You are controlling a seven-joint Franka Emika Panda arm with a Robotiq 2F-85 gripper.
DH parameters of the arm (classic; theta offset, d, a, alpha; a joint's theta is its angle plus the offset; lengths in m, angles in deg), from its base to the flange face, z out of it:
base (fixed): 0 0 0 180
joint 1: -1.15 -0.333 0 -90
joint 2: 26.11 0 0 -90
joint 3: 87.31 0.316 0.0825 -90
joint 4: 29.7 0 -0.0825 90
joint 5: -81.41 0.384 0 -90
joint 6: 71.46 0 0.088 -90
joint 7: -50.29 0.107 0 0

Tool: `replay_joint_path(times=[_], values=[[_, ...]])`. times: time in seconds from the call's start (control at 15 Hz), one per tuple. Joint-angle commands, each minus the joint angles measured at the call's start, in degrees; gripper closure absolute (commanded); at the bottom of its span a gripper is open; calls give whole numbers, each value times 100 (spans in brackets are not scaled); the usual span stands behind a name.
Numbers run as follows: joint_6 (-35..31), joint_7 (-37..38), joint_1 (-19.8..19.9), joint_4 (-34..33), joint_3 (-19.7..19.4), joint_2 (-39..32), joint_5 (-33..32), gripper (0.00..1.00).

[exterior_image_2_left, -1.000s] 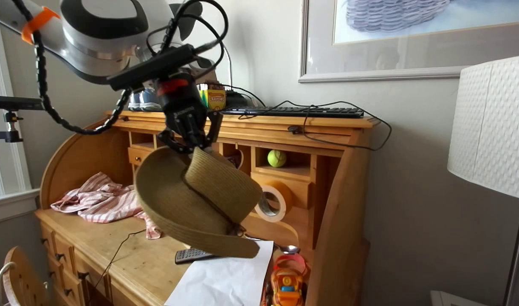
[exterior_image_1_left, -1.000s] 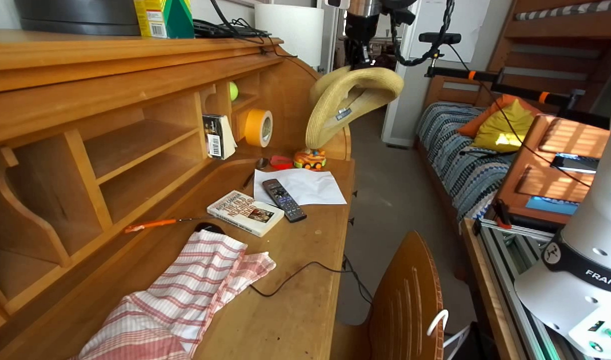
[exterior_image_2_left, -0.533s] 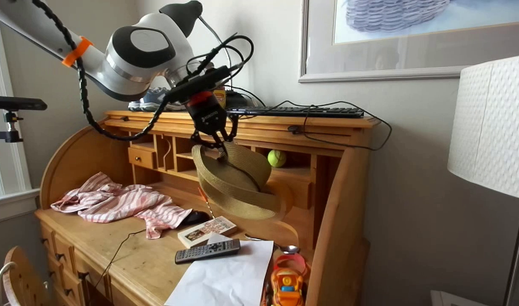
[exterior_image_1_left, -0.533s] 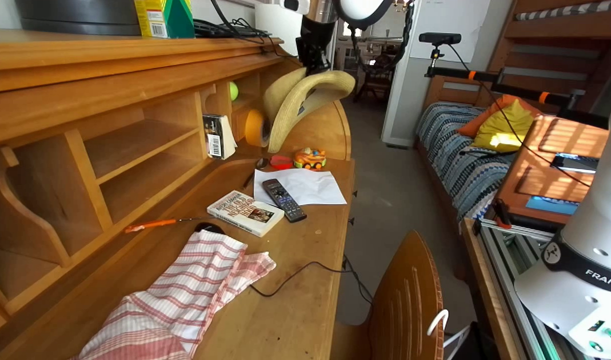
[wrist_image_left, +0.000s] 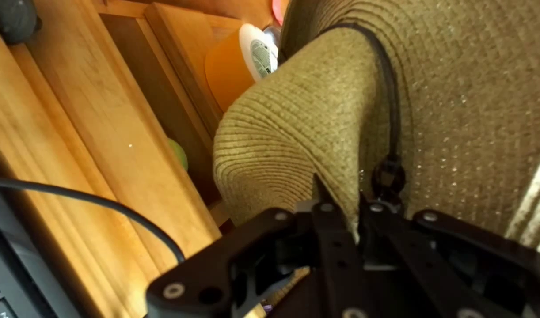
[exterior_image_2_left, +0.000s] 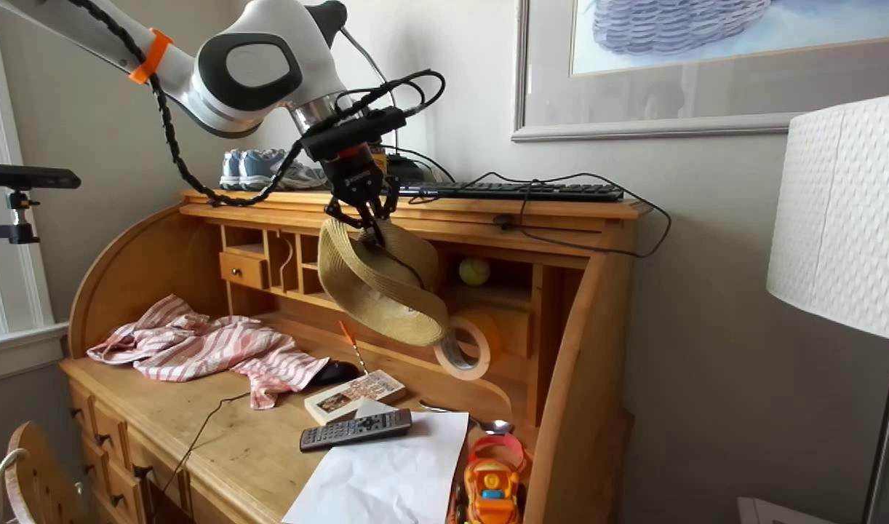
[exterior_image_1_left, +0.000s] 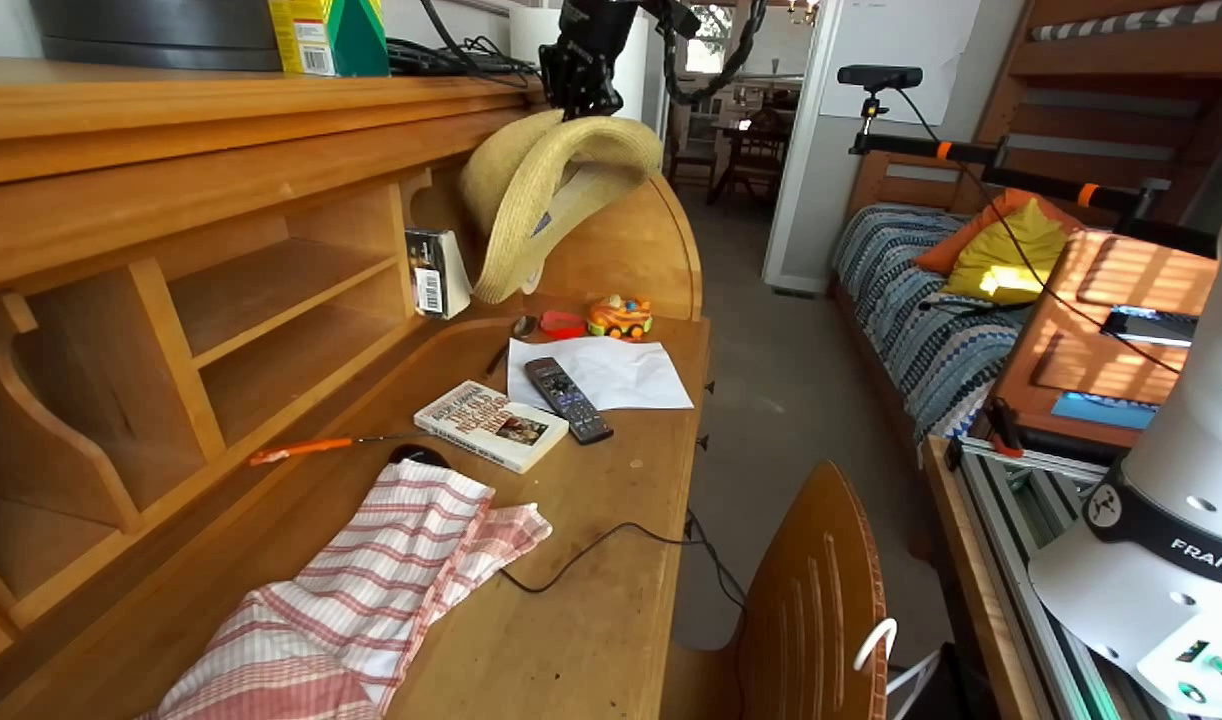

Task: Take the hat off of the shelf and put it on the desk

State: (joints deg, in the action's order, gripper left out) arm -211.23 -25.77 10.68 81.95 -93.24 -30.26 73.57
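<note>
Tan and tilted, the hat (exterior_image_2_left: 375,291) hangs from my gripper (wrist_image_left: 343,199), its fingers clamped on a fold of the straw beside a dark cord (wrist_image_left: 394,110) in the wrist view. In both exterior views I see the hat in front of the cubbyholes (exterior_image_1_left: 271,270), above the desk (exterior_image_2_left: 255,451) and lower than the shelf (exterior_image_1_left: 171,108). In an exterior view its brim ends just left of a tape roll (exterior_image_2_left: 492,335); I cannot tell whether they touch. On the desk I see a book (exterior_image_2_left: 353,397) and, nearer, a remote (exterior_image_2_left: 357,429) with one end on white paper (exterior_image_2_left: 393,480). A toy car (exterior_image_2_left: 490,491) sits near, at the right end, and a striped cloth (exterior_image_2_left: 219,349) lies far to the left. A keyboard (exterior_image_2_left: 532,191) rests on the shelf.
</note>
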Motion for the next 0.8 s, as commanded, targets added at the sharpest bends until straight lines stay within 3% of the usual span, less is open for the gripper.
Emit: replay_joint_path(times=[0.0, 0.2, 0.53, 0.73], values=[[23, -10, -31, -17, -30, 0, 13, 98], [-117, 139, -102, 443, 1, -94, -266, 98], [-960, 537, -198, 1553, 35, 39, -337, 98], [-1618, 388, -229, 1884, 100, -169, -442, 98]])
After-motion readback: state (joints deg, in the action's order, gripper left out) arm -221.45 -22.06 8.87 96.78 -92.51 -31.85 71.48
